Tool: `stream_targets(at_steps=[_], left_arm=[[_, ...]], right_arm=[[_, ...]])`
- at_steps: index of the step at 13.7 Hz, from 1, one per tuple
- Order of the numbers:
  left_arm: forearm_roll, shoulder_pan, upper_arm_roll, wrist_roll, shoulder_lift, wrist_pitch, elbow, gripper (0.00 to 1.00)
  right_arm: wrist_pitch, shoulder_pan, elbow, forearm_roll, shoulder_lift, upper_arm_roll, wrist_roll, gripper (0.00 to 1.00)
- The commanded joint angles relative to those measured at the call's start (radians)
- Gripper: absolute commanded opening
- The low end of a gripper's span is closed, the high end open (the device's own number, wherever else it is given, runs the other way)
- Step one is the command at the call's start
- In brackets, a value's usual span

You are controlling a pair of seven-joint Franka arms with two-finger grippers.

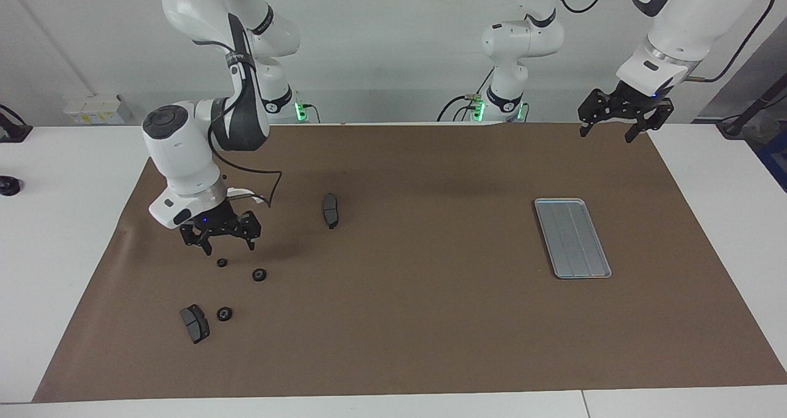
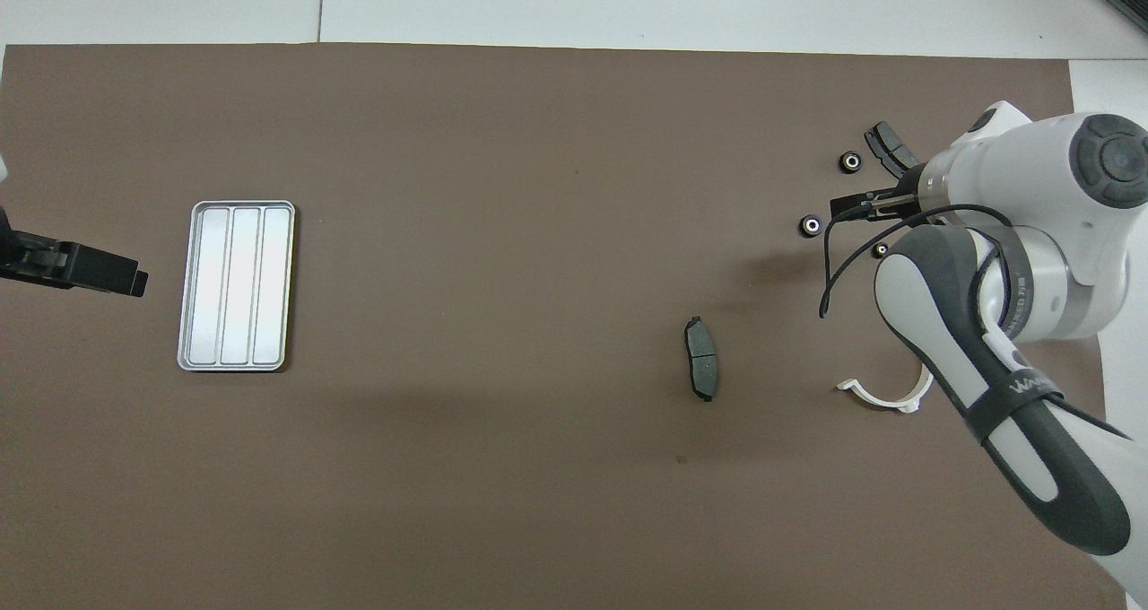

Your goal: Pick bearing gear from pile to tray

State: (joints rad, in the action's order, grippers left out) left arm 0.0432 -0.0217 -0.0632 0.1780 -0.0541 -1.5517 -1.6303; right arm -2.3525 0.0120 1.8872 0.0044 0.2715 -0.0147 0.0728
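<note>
The pile lies at the right arm's end of the table. It holds three small black gears (image 1: 222, 262) (image 1: 259, 275) (image 1: 224, 313), a dark grey pad (image 1: 195, 323) (image 1: 331, 210) and a white half-ring bracket (image 2: 883, 396). The gears also show in the overhead view (image 2: 882, 250) (image 2: 812, 225) (image 2: 849, 161). My right gripper (image 1: 220, 246) is open and empty, still well above the table, near the small gears. The right arm hides most of the bracket in the facing view. The silver tray (image 1: 572, 236) (image 2: 235, 285) lies empty toward the left arm's end. My left gripper (image 1: 607, 134) is open and waits, raised over the mat's edge.
A brown mat (image 1: 418, 319) covers the table. The lone pad (image 2: 701, 370) lies between the pile and the tray, nearer the pile. The right arm's elbow and cable (image 2: 830, 269) hang over the pile area. White table (image 1: 61, 221) borders the mat.
</note>
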Motion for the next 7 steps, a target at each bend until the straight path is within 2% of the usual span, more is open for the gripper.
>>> stream_targets(at_steps=[1,7], left_arm=[[-0.014,-0.004,0.0,0.015,-0.027,0.009,-0.023,1.0],[-0.014,-0.004,0.0,0.015,-0.027,0.009,-0.023,1.0]], right_arm=[[-0.065,0.0,-0.017,-0.012,0.052,-0.008,0.015,1.0],[-0.174,0.04,-0.023,-0.026,0.156,-0.008,-0.025,1.0]])
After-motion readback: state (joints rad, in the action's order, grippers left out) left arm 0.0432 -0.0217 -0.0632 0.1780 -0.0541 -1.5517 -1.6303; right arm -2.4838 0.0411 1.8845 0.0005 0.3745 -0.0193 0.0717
